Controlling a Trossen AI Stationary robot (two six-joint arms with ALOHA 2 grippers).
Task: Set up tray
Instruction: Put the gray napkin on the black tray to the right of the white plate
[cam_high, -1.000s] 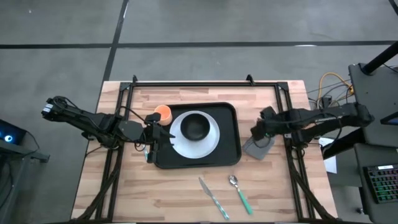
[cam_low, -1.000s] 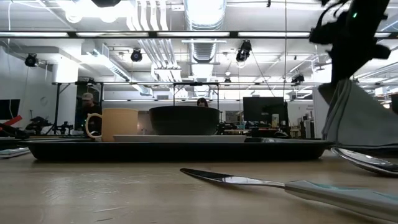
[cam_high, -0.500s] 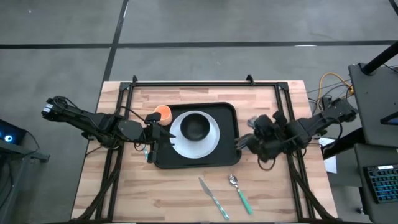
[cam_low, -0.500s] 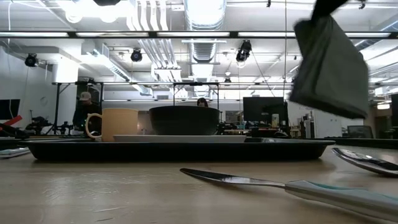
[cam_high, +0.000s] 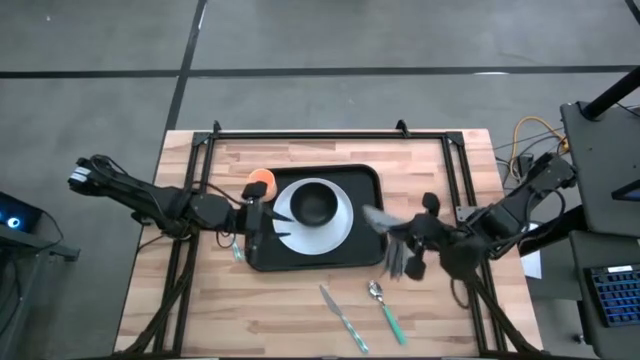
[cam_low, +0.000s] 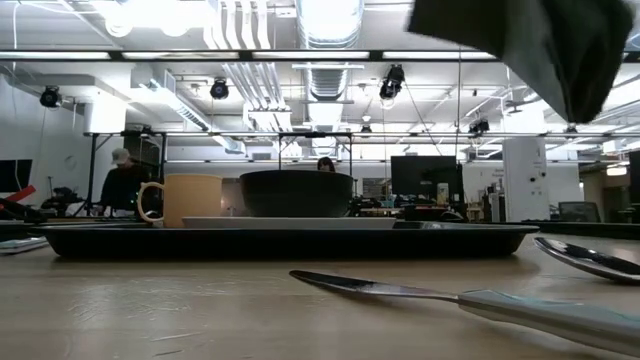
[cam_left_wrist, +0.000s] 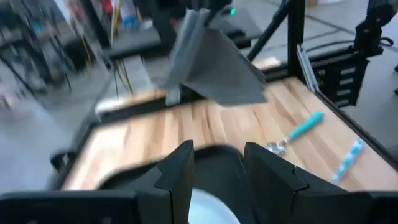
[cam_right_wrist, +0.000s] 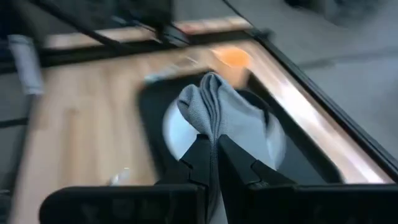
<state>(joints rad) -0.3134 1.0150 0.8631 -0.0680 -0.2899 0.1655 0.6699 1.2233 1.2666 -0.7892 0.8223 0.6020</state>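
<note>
Just beside the right claw, clamped on a limp grey napkin held off the surface, lies the tray: stiff, probably heavy loaded, best gripped at its raised rim. Left claw, fingers apart, sits over its far edge.

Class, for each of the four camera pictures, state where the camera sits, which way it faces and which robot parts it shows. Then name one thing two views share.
High view: above the table, looking straight down; large black rectangular tray, both arms.
Low view: at table-top height, looking across; no arm is distinguishable.
Left wrist view: on the left arm, facing the table's right side; left gripper open at the tray's left edge.
Right wrist view: on the right arm, facing the tray; right gripper shut.
Shared: every view shows the lifted grey folded cloth napkin the right gripper holds.
</note>
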